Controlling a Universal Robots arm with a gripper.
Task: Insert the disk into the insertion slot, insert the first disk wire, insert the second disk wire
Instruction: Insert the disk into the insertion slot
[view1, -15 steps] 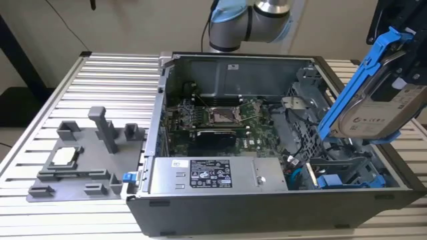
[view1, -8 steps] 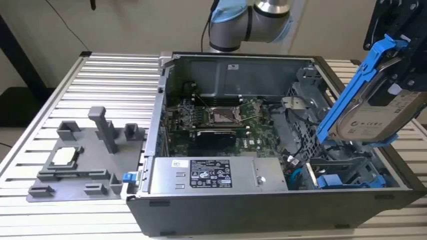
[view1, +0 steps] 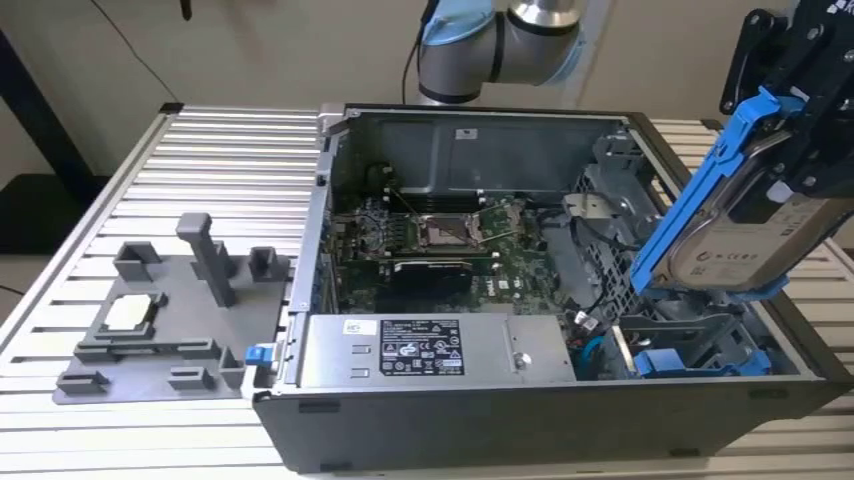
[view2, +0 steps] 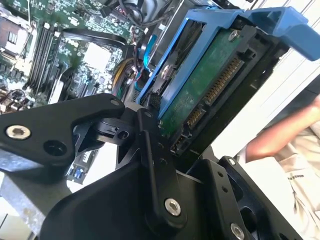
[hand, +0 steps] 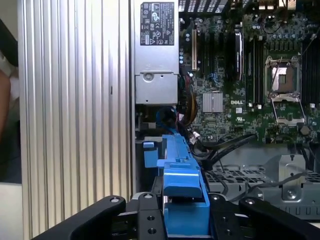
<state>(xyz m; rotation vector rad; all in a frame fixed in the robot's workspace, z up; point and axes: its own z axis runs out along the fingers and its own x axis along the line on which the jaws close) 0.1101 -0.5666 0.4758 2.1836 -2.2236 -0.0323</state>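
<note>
My claw (view1: 805, 150) grips the disk (view1: 731, 250) at 3 o'clock in the exterior view. The disk hangs tilted, top toward 1 o'clock, its low end over the drive bay (view1: 694, 350) of the open computer case (view1: 441, 430) on the worktop (view1: 214, 170).

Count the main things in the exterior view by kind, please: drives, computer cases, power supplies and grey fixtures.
Computer case: 1
Power supply: 1
Grey fixture: 1
Drives in blue carriers: 2, the disk held tilted over the case, and a blue-fronted drive low inside it
Total: 5
</note>
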